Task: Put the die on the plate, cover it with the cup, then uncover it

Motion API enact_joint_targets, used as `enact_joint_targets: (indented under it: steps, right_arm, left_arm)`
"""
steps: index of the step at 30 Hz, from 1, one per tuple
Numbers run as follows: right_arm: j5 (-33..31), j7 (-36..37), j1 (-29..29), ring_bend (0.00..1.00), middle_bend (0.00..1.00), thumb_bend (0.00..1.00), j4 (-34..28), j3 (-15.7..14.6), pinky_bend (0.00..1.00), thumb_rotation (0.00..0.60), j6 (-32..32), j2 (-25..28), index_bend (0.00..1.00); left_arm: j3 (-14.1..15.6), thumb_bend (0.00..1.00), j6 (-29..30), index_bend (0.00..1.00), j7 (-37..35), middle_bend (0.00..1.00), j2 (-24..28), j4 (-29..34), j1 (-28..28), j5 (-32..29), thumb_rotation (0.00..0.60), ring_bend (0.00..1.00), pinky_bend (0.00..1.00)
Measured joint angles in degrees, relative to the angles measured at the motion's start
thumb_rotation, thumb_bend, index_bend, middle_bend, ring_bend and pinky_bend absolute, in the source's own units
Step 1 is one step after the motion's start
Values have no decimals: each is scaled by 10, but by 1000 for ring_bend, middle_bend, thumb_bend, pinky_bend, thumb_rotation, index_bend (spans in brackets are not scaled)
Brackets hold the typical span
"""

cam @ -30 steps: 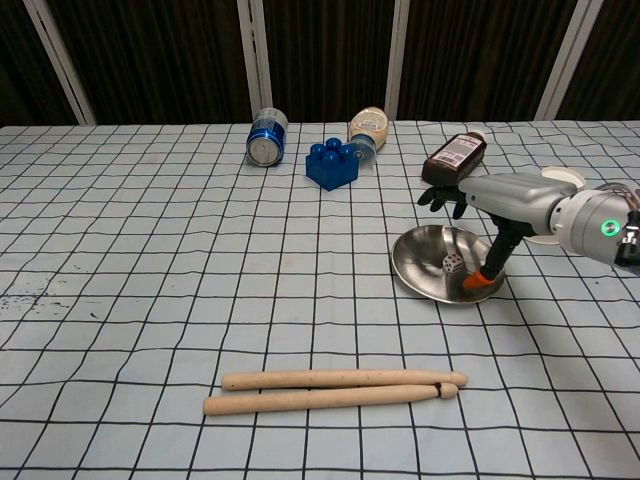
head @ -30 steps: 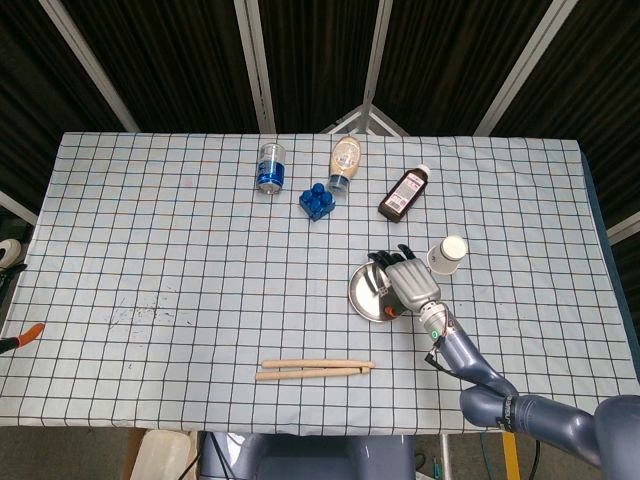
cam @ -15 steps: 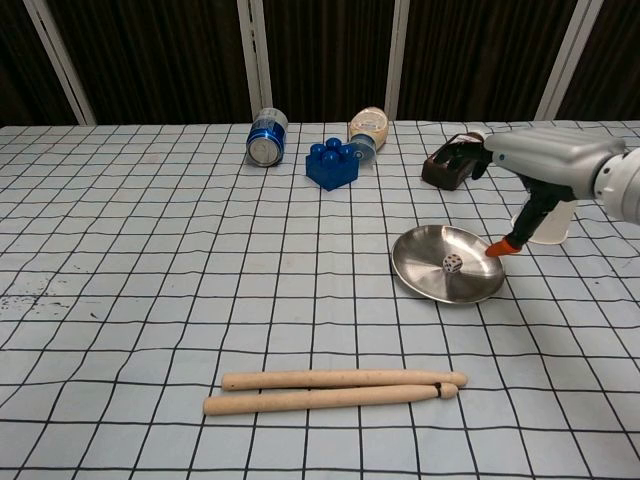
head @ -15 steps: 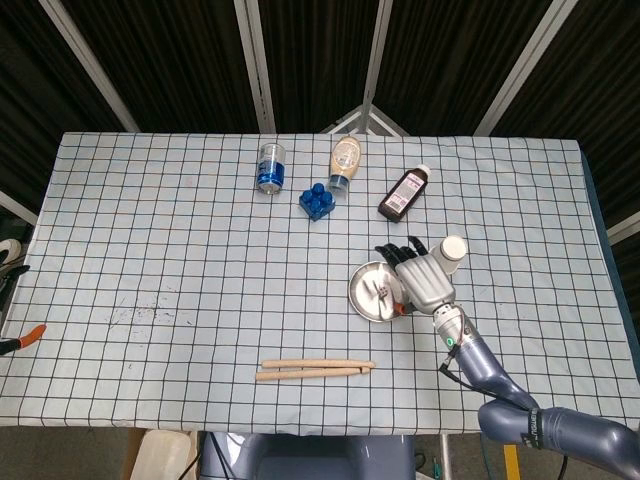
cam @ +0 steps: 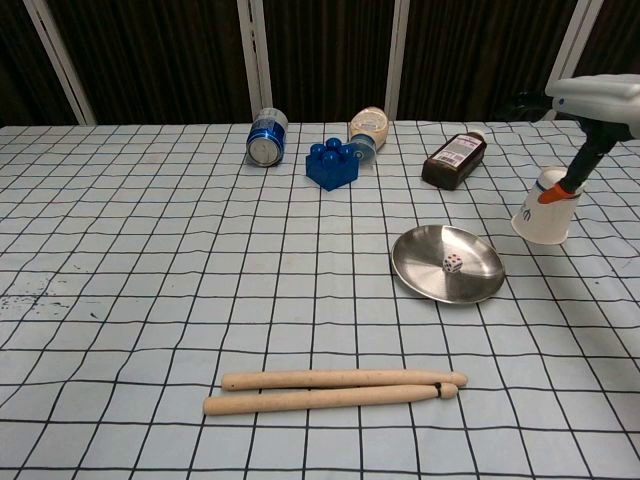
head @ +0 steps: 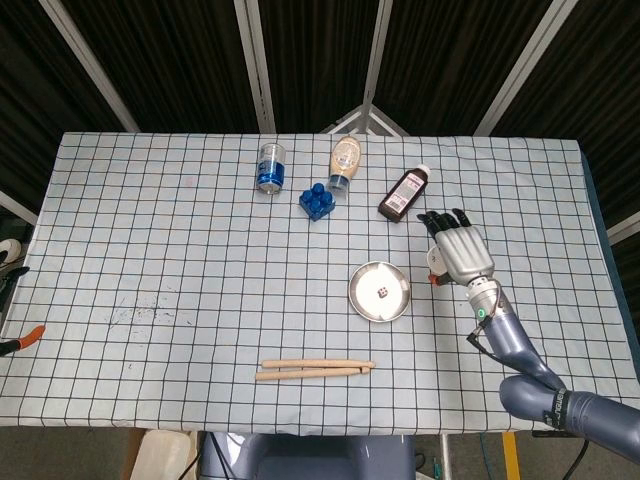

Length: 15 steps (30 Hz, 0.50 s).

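The right hand (head: pixel 461 254) is no longer hanging over the plate (head: pixel 361 297); it is now sitting beyond the plate's right edge, above the cup (cam: pixel 543 211), its orange thumb tip passing in front of the cup's side in the chest view. Its fingers (head: pixel 441 219) are lying spread apart, gripping nothing. The die (cam: pixel 453 263) is resting in the plate, now uncovered in the head view. The cup is standing mouth-down on the worktop (head: pixel 160 260), right of the plate. The worktop is wearing a checked cloth; behind the plate are lying a can (head: pixel 271 166), a blue block (head: pixel 316 201) and a brown bottle (head: pixel 403 192). Dark curtains are hanging behind.
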<state>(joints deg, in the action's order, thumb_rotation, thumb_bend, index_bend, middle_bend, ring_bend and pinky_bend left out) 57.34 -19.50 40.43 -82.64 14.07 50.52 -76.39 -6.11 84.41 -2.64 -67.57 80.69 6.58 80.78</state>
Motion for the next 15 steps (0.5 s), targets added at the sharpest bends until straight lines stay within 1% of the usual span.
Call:
enact_joint_targets:
  steps: [5, 12, 15]
  right_arm:
    - [-34, 3, 11, 103, 87, 100, 43, 0, 87, 600, -37, 7, 101]
    - [-47, 5, 22, 97, 80, 100, 76, -5, 87, 600, -59, 8, 101]
    - [-51, 8, 24, 99, 80, 101, 87, -8, 87, 600, -65, 6, 120]
  left_arm:
    - [-2, 217, 1, 182, 2, 0, 0, 1, -1, -5, 600, 0, 63]
    - [-4, 217, -3, 181, 7, 0, -1, -2, 0, -10, 600, 0, 63]
    - [-4, 217, -5, 181, 9, 0, -3, -3, 1, -12, 600, 0, 63]
